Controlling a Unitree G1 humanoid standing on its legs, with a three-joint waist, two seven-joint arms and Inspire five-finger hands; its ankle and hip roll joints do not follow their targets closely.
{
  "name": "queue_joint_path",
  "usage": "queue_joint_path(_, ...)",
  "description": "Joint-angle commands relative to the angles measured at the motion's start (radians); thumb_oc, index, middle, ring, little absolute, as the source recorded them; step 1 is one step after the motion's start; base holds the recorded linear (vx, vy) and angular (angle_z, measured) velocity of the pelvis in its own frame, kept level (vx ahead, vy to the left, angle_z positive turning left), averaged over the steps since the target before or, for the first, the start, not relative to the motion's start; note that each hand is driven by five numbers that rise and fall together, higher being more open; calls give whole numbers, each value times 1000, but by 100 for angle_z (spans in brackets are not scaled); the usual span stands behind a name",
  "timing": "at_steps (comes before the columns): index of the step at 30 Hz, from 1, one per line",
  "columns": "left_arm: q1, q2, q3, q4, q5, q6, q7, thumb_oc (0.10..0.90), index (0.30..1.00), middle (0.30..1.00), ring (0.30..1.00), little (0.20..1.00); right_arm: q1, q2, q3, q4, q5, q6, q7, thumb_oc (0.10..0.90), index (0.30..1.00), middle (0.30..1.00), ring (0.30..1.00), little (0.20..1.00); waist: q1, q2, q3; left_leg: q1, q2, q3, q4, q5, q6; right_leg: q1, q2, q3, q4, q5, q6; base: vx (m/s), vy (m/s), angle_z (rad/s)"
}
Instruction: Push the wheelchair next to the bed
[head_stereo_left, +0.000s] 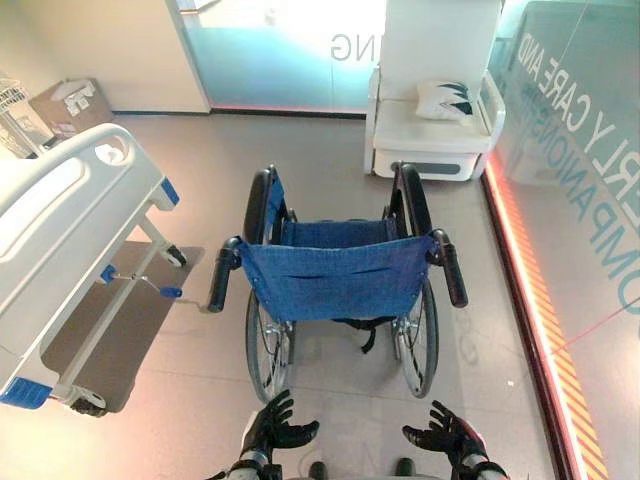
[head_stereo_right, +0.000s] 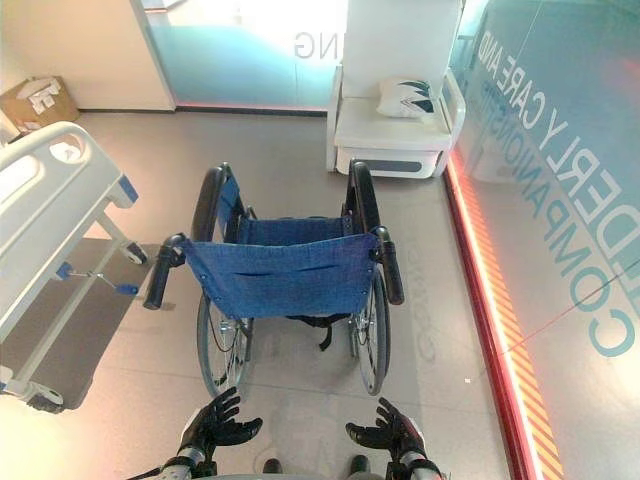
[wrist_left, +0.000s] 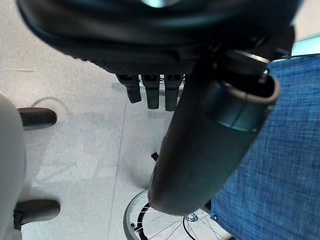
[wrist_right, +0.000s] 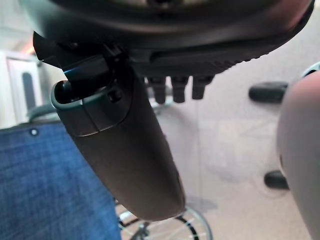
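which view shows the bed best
The left eye view: the bed shows its white end board, side rail and wheeled frame at the left. The right eye view shows less of it, cut off at the edge. The wrist views look past each robot hand at the wheelchair fabric and floor instead.

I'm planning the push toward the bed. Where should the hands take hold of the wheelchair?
Probably the two black push handles on top of the wheelchair backrest. They point back toward the robot, so come from behind, left hand and right hand each wrapping its own handle.
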Motion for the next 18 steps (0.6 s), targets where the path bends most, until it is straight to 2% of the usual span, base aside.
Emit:
queue_joint_path(1, -61, -8, -4, -43, 52, -11, 25, 800, 900, 900, 900, 900, -68, -7, 58, -72, -13, -8, -9, 800, 900, 900, 900, 900, -7, -11, 19, -11, -31, -18, 36, -75, 15, 4, -7, -25, 89, -69, -5, 0, 0, 0)
queue_joint_path(5, -61, -10, -5, -29, -2, 22, -16, 800, 900, 900, 900, 900, -65, -7, 60, -64, 16, 13, 12, 800, 900, 900, 900, 900, -8, -11, 17, -7, -30, -17, 32, -74, 13, 8, -5, -26, 85, -71, -7, 0, 0, 0)
queue_joint_path(8, -57, -18, 13, -27, -76, 10, 19, 800, 900, 900, 900, 900, -65, -4, 28, -57, 137, 40, 40, 800, 900, 900, 900, 900, -8, -10, 11, 1, -29, -18, 23, -68, 12, 15, -2, -24, 78, -65, -6, 37, -10, 3)
queue_joint_path(9, -56, -18, 55, -37, -154, 7, 19, 800, 900, 900, 900, 900, -65, -5, 2, -81, 208, 52, 64, 800, 900, 900, 900, 900, -7, -12, 9, 7, -29, -19, 21, -67, 10, 21, -3, -24, 74, -63, -4, 40, -17, 2)
queue_joint_path(10, -56, -15, 82, -52, -188, 6, 12, 800, 900, 900, 900, 900, -66, -7, -12, -101, 226, 44, 54, 800, 900, 900, 900, 900, -6, -14, 6, 10, -29, -20, 20, -68, 10, 24, -4, -25, 72, -63, -4, 44, -23, 1)
queue_joint_path(13, -56, -4, 129, -103, -215, 2, 0, 800, 900, 900, 900, 900, -68, -20, -39, -164, 261, 41, 27, 800, 900, 900, 900, 900, -3, -18, 2, 15, -27, -19, 19, -71, 9, 30, -5, -27, 68, -61, -3, 12, -28, 0)
queue_joint_path(14, -66, 31, 168, -199, -209, -14, 39, 800, 900, 900, 900, 900, -74, -55, -74, -252, 268, 53, -3, 800, 900, 900, 900, 900, -1, -23, -3, 16, -24, -14, 18, -72, 9, 32, -4, -23, 66, -60, -2, -4, -39, 1)
queue_joint_path(16, -71, 49, 183, -232, -214, -7, 56, 800, 900, 900, 900, 900, -77, -73, -82, -283, 273, 57, -16, 800, 900, 900, 900, 900, -1, -24, -3, 19, -22, -13, 17, -73, 8, 33, -3, -22, 66, -60, -3, -2, -24, 1)
queue_joint_path(18, -89, 91, 214, -286, -215, 2, 89, 800, 900, 900, 900, 900, -90, -117, -113, -330, 270, 26, -36, 800, 900, 900, 900, 900, -1, -25, -6, 24, -21, -11, 14, -72, 7, 35, -2, -20, 65, -59, -2, 0, 0, 0)
